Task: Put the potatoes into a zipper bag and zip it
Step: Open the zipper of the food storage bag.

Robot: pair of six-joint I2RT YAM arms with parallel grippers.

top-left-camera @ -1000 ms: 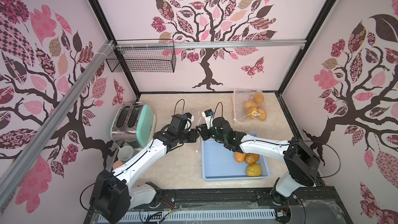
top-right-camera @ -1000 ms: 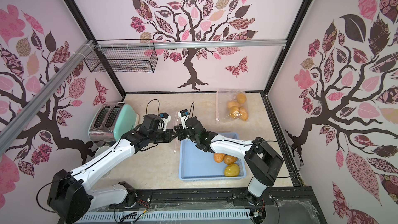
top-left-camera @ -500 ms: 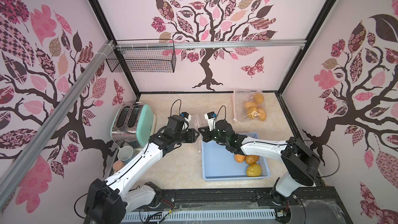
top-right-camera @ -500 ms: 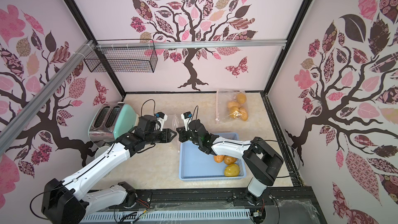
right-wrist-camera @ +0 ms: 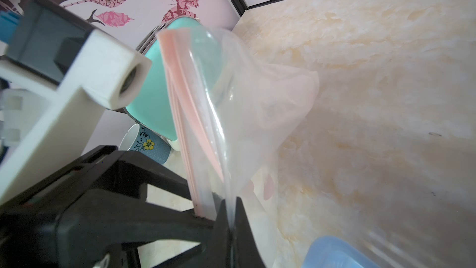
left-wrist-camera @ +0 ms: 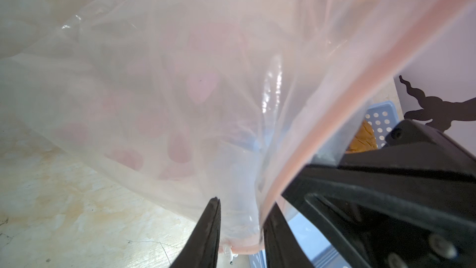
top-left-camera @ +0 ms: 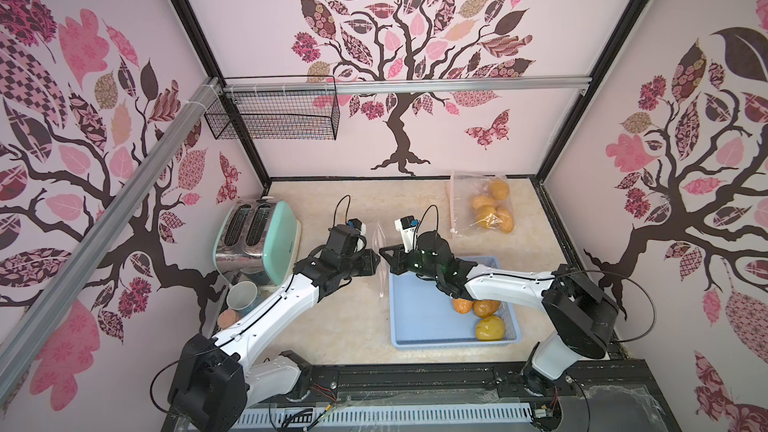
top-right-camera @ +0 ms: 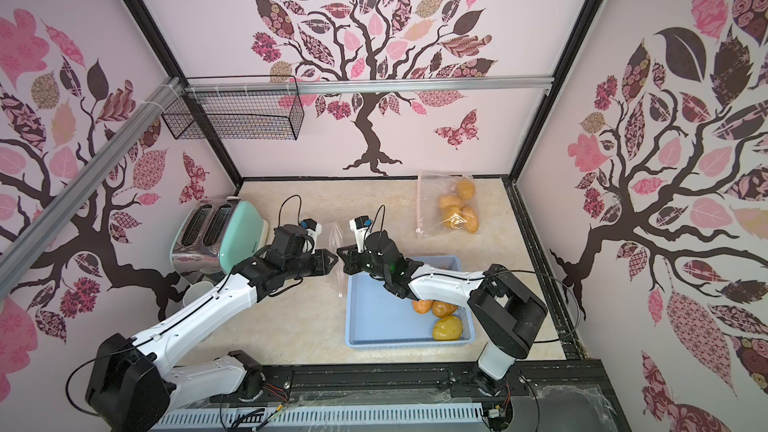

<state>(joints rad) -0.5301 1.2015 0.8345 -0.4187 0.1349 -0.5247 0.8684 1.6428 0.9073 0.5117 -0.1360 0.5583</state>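
Left gripper (left-wrist-camera: 244, 201) stands with its jaws apart around the pink zipper edge of the empty zipper bag (right-wrist-camera: 244, 94), and it is not clamped on it. Just to its right, the right gripper (right-wrist-camera: 231, 212) is closed on the same edge and carries the hanging bag alone (so I judge). If the left jaws close on both lips together, the mouth will not open; if they miss, the thin film may slide away. A weak pinch on the right could drop the bag onto the table. Further right, three potatoes (top-left-camera: 490, 328) wait in the near blue basket (top-left-camera: 415, 340), partly under the right arm. Others lie in a second bag (top-left-camera: 482, 205) at the far right.
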